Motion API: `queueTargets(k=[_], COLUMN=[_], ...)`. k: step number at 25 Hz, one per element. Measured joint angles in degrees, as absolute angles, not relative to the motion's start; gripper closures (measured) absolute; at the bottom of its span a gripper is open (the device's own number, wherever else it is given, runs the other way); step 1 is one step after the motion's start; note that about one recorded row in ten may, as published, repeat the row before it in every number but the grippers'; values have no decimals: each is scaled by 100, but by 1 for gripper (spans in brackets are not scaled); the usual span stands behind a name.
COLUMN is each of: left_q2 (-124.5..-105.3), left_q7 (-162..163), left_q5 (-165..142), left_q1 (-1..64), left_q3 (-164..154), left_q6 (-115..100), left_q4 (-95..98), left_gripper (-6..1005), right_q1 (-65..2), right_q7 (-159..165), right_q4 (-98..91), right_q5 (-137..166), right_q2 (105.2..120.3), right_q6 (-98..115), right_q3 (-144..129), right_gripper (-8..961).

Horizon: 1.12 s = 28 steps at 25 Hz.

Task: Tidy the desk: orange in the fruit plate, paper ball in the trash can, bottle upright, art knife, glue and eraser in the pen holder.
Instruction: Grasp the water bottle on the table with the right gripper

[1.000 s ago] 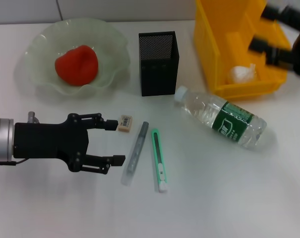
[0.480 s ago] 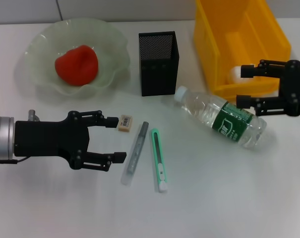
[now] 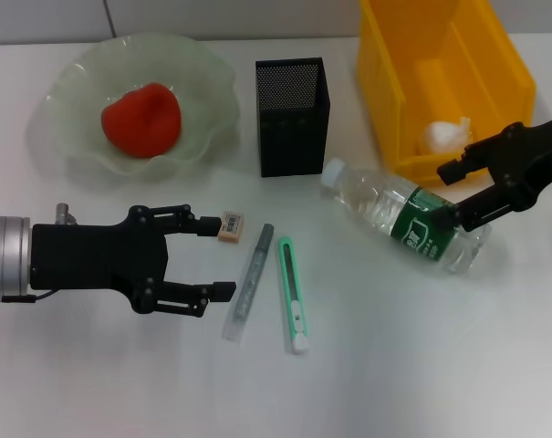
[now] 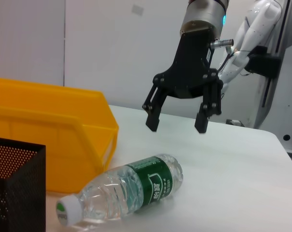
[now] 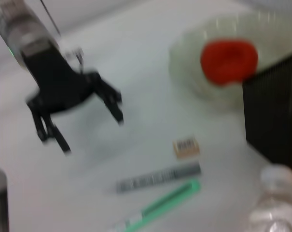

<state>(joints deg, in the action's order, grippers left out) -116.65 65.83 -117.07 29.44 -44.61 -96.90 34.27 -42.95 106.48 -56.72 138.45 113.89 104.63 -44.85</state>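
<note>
The orange lies in the green glass plate. The paper ball lies in the yellow bin. The clear bottle with a green label lies on its side, cap toward the black mesh pen holder. The eraser, grey glue stick and green art knife lie on the table. My left gripper is open, its far fingertip right beside the eraser. My right gripper is open above the bottle's label end; it also shows in the left wrist view.
The yellow bin stands just behind the bottle, and the pen holder stands near the bottle's cap. The white table's front edge lies in front of the knife and glue.
My right gripper has come from above the yellow bin and down toward me, over the bottle. My left gripper has edged slightly right toward the eraser.
</note>
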Motion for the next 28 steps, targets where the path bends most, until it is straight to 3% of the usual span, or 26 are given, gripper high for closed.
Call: queueTargets(k=[9, 18, 28], left_q2=[-11707, -11735, -11768], left_q7=[6540, 6413, 6334], left_q5=[-11707, -11675, -11566], left_q1=[2943, 2929, 2891], left_q3=[-4431, -4259, -4210], left_q6=[-9676, -9670, -9684], left_q4=[3428, 3428, 3428], left_gripper=[145, 145, 145], right_q1=[-4931, -5079, -5144], right_q7=[11828, 12221, 12294], right_q4=[-6110, -6078, -5804], right_q5=[15081, 15648, 15849], right_q2=[11575, 11781, 11888], right_q6=[10241, 9797, 9508], right_q3=[-5352, -5959, -6048], right_gripper=[134, 134, 134])
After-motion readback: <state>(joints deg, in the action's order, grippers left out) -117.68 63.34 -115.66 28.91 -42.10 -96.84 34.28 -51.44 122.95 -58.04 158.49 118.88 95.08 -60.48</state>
